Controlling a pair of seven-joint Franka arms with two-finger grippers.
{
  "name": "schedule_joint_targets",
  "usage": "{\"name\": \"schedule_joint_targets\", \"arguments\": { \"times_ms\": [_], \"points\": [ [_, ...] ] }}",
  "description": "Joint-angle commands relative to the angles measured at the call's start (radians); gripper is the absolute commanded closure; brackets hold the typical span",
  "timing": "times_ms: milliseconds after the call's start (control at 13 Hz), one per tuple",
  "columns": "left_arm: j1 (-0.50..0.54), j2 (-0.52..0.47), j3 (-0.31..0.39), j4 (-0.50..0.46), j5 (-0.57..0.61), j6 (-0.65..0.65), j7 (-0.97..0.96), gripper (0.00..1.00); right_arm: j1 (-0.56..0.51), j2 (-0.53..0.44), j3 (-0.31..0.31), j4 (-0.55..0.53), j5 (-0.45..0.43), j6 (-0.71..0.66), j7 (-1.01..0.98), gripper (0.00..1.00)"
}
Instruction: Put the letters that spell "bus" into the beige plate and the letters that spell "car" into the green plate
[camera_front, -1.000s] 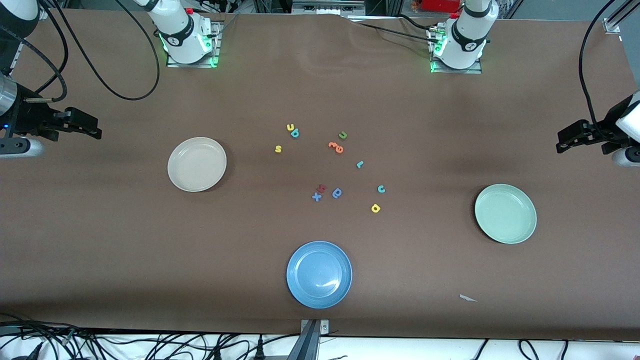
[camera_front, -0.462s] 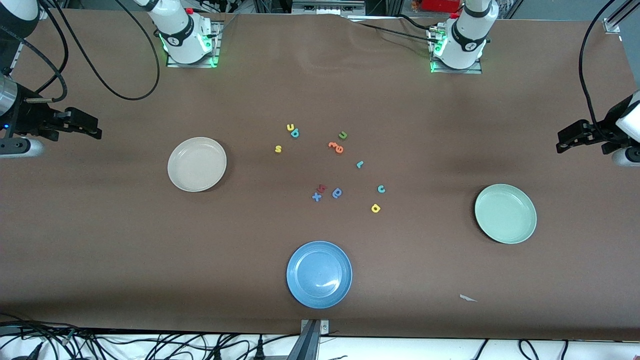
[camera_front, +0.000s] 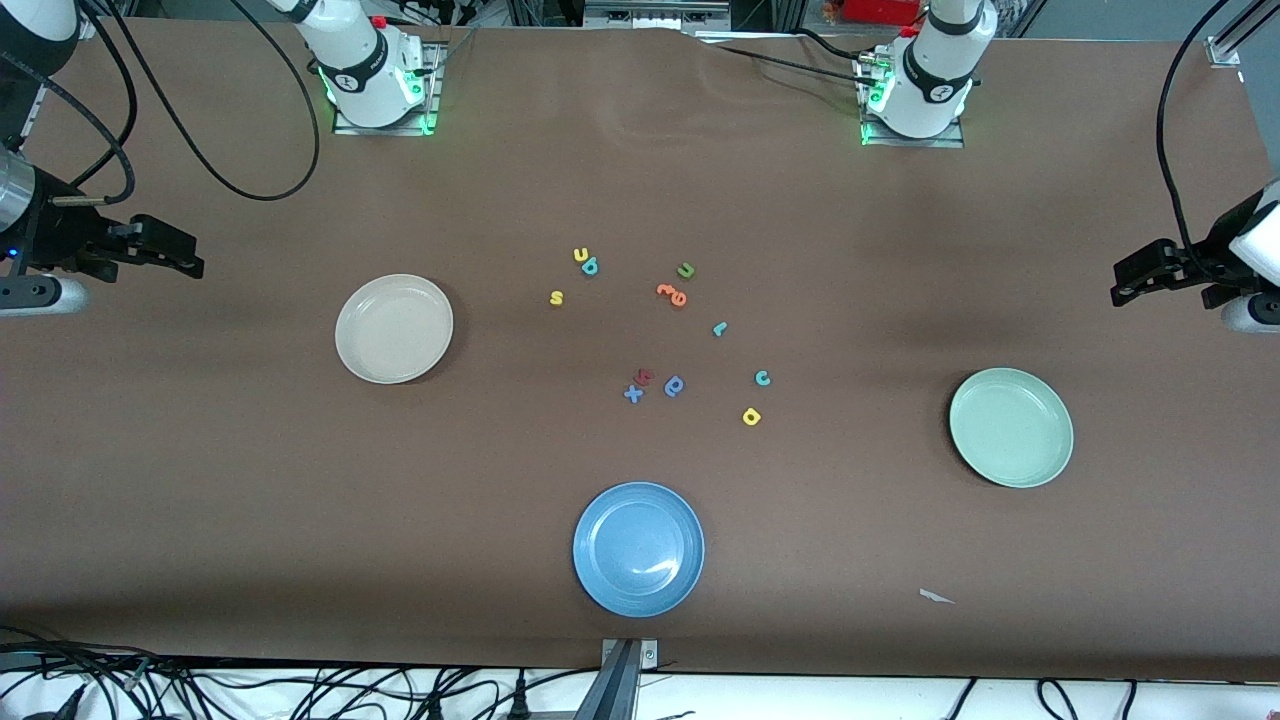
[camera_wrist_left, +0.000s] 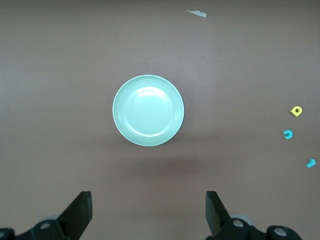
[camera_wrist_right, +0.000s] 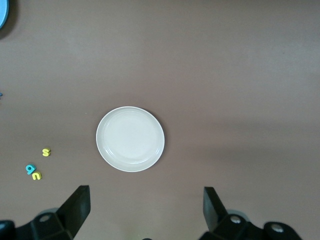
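Observation:
The beige plate (camera_front: 394, 329) (camera_wrist_right: 130, 139) lies empty toward the right arm's end. The green plate (camera_front: 1011, 427) (camera_wrist_left: 148, 110) lies empty toward the left arm's end. Between them on the table are the yellow "u" (camera_front: 580, 255), teal "b" (camera_front: 590, 266) and yellow "s" (camera_front: 557, 297). Nearer the front camera lie the teal "r" (camera_front: 719, 328), teal "c" (camera_front: 762, 378) and yellow "a" (camera_front: 751, 416). My right gripper (camera_front: 190, 255) (camera_wrist_right: 146, 207) hangs open over the table's end beside the beige plate. My left gripper (camera_front: 1122, 282) (camera_wrist_left: 148, 210) hangs open beside the green plate. Both hold nothing.
A blue plate (camera_front: 638, 548) sits near the front edge. Among the letters lie a green "u" (camera_front: 686, 270), orange letters (camera_front: 674, 294), a blue rounded letter (camera_front: 674, 386), a blue "x" (camera_front: 633, 394) and a red letter (camera_front: 644, 376). A white scrap (camera_front: 936, 597) lies near the front edge.

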Motion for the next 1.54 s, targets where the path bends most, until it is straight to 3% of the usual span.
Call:
{"name": "schedule_joint_targets", "arguments": {
  "times_ms": [0,231,308,462,692,1000,1308,1462],
  "points": [
    [-0.003,0.001,-0.001,0.013,-0.020,-0.012,0.018,0.00,0.006,-0.019,0.007,-0.016,-0.015,0.007,0.012,0.00],
    [-0.035,0.024,-0.001,0.014,-0.020,-0.009,0.003,0.00,0.003,-0.013,0.001,0.003,-0.015,0.009,0.012,0.00],
    [-0.058,0.040,-0.001,0.014,-0.020,0.006,-0.004,0.00,0.005,0.033,0.001,0.003,-0.020,0.022,0.012,0.00],
    [-0.115,0.082,-0.001,0.016,-0.020,0.040,-0.078,0.00,0.011,0.100,0.002,0.013,-0.020,0.062,0.010,0.00],
    [-0.220,0.188,-0.001,0.014,-0.022,0.148,-0.200,0.00,0.014,0.107,0.005,0.010,-0.005,0.064,0.013,0.00],
    [-0.320,0.335,-0.001,0.014,-0.088,0.323,-0.319,0.00,0.132,0.110,0.013,0.010,-0.018,0.067,0.173,0.00],
    [-0.412,0.447,-0.001,0.013,-0.090,0.402,-0.437,0.00,0.186,0.154,0.013,0.006,-0.005,0.067,0.167,0.00],
    [-0.452,0.512,-0.002,0.011,-0.100,0.454,-0.480,0.00,0.213,0.151,0.024,-0.079,-0.002,0.169,0.167,0.00]
  ]
}}
